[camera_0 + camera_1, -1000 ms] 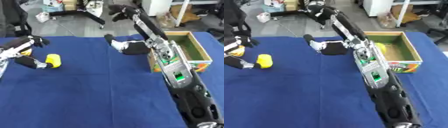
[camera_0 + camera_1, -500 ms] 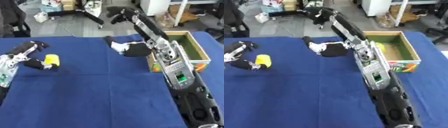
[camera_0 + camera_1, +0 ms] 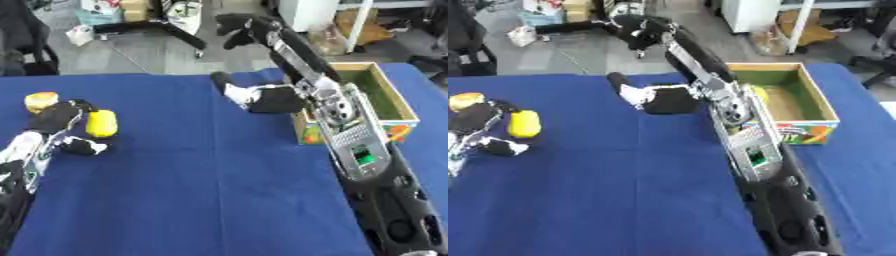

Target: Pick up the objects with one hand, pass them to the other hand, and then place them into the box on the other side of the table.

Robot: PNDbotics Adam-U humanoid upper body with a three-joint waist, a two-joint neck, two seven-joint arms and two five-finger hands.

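Inside box [image 3: 824,107], yellow object [image 3: 759,93].

Left hand [image 3: 59,125] lies low on the blue table [image 3: 201,200] near its left edge, fingers and thumb spread. Right arm reaches across the table's far side; right hand [image 3: 258,97] hovers there, fingers extended, holding nothing.
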